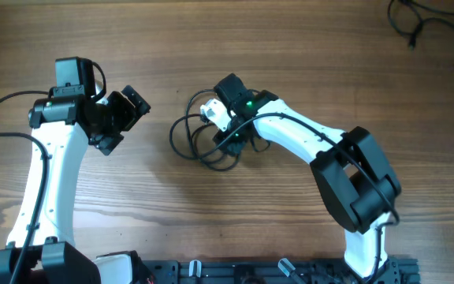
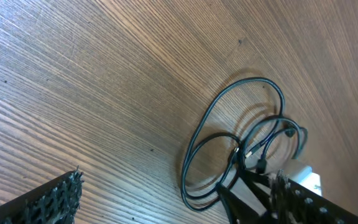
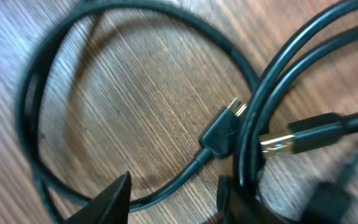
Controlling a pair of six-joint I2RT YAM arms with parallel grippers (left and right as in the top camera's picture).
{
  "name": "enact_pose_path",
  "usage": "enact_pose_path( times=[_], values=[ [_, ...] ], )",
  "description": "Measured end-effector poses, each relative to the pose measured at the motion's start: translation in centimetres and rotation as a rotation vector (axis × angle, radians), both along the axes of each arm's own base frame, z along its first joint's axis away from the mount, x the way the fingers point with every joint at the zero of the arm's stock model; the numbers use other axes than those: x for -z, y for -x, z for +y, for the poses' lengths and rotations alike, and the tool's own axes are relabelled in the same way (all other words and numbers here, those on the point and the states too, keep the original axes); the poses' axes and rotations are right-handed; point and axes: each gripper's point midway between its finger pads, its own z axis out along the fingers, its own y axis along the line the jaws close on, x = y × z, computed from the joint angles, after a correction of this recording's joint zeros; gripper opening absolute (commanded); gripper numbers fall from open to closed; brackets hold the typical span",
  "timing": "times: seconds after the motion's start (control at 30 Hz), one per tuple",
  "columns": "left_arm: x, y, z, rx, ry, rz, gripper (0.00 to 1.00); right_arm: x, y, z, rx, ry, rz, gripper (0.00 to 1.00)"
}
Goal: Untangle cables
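Note:
A tangle of thin black cables [image 1: 191,138] lies in loops at the table's middle. My right gripper [image 1: 225,136] is down on the tangle's right side. In the right wrist view its jaws [image 3: 173,202] are open, with one cable strand [image 3: 179,171] lying between the fingertips. Two plug ends [image 3: 225,127] [image 3: 284,140] lie just beyond the fingers. My left gripper [image 1: 128,120] is open and empty, left of the tangle and apart from it. The left wrist view shows the cable loops [image 2: 229,137] ahead of its wide-open jaws [image 2: 179,211].
A separate black cable [image 1: 432,24] lies at the far right corner of the wooden table [image 1: 329,63]. The arm bases and a black rail [image 1: 251,272] run along the front edge.

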Motion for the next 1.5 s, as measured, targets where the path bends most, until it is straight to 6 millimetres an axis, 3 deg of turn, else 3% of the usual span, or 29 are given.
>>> enact_pose_path(
  times=[0.17,0.27,0.3,0.4,0.43,0.47,0.53,0.57,0.6,0.67,0.7,0.77,0.8,0.87,1.0,1.13,1.37,1.5],
  values=[
    [0.0,0.0,0.0,0.0,0.0,0.0,1.0,0.8,-1.5,-1.4,0.029,0.094,-0.076,0.44],
    [0.0,0.0,0.0,0.0,0.0,0.0,1.0,0.9,-2.1,-2.1,0.041,0.131,-0.105,0.33],
    [0.0,0.0,0.0,0.0,-0.001,0.0,1.0,0.9,-2.1,-2.1,0.049,0.133,-0.104,0.36],
    [0.0,0.0,0.0,0.0,-0.001,0.0,1.0,0.7,-1.9,-2.2,0.099,0.129,-0.087,0.59],
    [0.0,0.0,0.0,0.0,-0.001,0.0,1.0,0.2,-2.0,-2.2,0.118,0.12,-0.087,0.82],
    [0.0,0.0,0.0,0.0,-0.001,0.0,1.0,-1.6,-2.5,-1.9,0.158,0.085,-0.111,1.0],
    [0.0,0.0,0.0,0.0,-0.001,0.0,1.0,-5.6,-4.1,-1.6,0.224,0.007,-0.176,1.0],
    [0.0,0.0,0.0,0.0,-0.001,0.0,1.0,-8.1,-5.4,-2.4,0.304,-0.044,-0.207,1.0],
    [0.0,0.0,0.0,0.0,-0.001,0.0,1.0,-9.3,-6.7,-3.6,0.402,-0.074,-0.208,1.0],
    [0.0,0.0,0.0,0.0,-0.001,0.0,1.0,-9.3,-8.8,-7.7,0.645,-0.1,-0.158,1.0],
    [0.0,0.0,0.0,0.0,-0.001,0.0,1.0,-9.0,-10.0,-11.0,0.83,-0.113,-0.115,0.98],
    [0.0,0.0,0.0,0.0,-0.001,0.0,1.0,-8.0,-10.5,-14.6,1.048,-0.12,-0.059,0.87],
    [0.0,0.0,0.0,0.0,-0.001,0.0,1.0,-7.3,-10.3,-15.8,1.127,-0.106,-0.04,0.85],
    [0.0,0.0,0.0,0.0,-0.001,0.0,1.0,-6.4,-9.8,-16.9,1.202,-0.073,-0.031,0.71],
    [0.0,-0.1,0.0,0.0,-0.001,-0.006,1.0,-3.8,-9.1,-16.9,1.24,0.008,-0.02,0.65],
    [-0.1,-0.2,0.0,0.0,-0.001,-0.007,1.0,0.6,-7.8,-16.5,1.243,0.096,0.047,0.66],
    [-0.1,-0.2,0.0,0.0,-0.001,-0.007,1.0,0.4,-8.4,-13.9,1.226,0.005,0.068,0.68],
    [-0.1,-0.2,0.0,0.0,-0.001,-0.007,1.0,0.4,-8.4,-13.5,1.229,-0.012,0.085,0.56]
  ],
)
